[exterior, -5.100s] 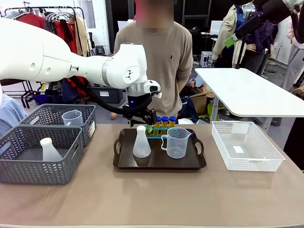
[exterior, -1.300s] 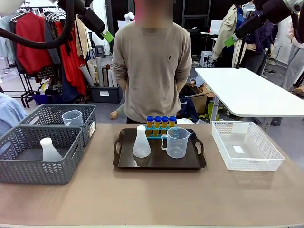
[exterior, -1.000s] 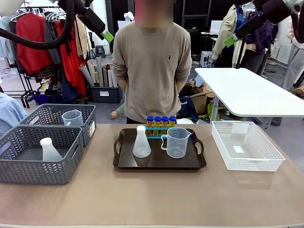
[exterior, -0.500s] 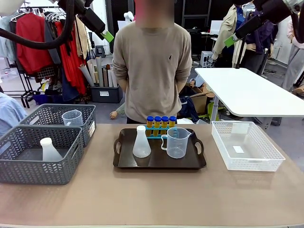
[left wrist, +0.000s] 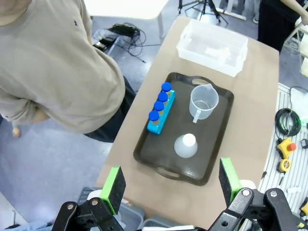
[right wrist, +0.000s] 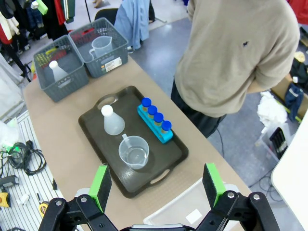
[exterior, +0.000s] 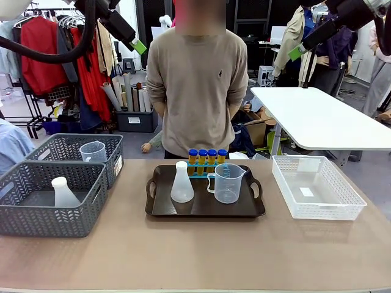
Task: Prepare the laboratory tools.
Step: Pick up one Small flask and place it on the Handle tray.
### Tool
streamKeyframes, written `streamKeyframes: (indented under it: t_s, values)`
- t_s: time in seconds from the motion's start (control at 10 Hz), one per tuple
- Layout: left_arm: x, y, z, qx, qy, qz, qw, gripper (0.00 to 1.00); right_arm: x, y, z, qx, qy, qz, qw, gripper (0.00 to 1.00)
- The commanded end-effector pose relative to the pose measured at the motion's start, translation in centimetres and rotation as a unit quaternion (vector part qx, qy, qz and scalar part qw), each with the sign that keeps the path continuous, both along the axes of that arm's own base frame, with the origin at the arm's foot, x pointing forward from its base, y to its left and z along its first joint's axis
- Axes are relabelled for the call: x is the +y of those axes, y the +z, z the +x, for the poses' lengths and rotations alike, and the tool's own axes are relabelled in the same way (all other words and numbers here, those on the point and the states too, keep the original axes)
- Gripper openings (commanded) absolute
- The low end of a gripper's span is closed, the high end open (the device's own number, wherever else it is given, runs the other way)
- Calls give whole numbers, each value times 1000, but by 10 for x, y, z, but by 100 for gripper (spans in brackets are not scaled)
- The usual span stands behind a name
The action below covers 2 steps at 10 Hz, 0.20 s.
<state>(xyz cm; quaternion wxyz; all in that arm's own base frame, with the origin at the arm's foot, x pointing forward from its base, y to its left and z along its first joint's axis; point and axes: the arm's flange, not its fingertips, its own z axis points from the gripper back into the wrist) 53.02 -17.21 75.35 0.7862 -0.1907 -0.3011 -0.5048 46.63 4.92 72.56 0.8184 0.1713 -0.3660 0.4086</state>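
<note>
Four amber tubes (exterior: 206, 160) with blue caps are seen standing in a blue rack (exterior: 205, 171) at the 12 o'clock edge of a dark brown tray (exterior: 204, 210) in the middle of the table (exterior: 201, 256). On the same tray, a translucent white conical flask (exterior: 182, 182) is set at 9 o'clock and a clear measuring jug (exterior: 226, 183) at 3 o'clock, just in front of the rack. Both grippers are held high above the table: the left gripper (left wrist: 172, 187) is spread wide with nothing between its green pads, and the right gripper (right wrist: 157, 185) is likewise spread wide and empty. Two grey mesh baskets (exterior: 46, 217) are placed at the 9 o'clock side of the table, one holding a second flask (exterior: 63, 193), the other a second jug (exterior: 93, 151). A white basket (exterior: 317, 188) is placed at 3 o'clock. A person (exterior: 197, 85) in a beige sweater is seen standing at the far side, arms behind the back.
</note>
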Motion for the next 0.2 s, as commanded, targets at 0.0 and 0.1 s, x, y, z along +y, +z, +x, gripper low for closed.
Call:
streamKeyframes:
  t_s: [0.0, 0.1]
  values:
    - [1, 2, -1, -1, 0, 0, 1000, 100, 0, 0, -2, -1, 2, 3, 1000, 100]
    - [1, 2, -1, -1, 0, 0, 1000, 100, 0, 0, -2, -1, 2, 3, 1000, 100]
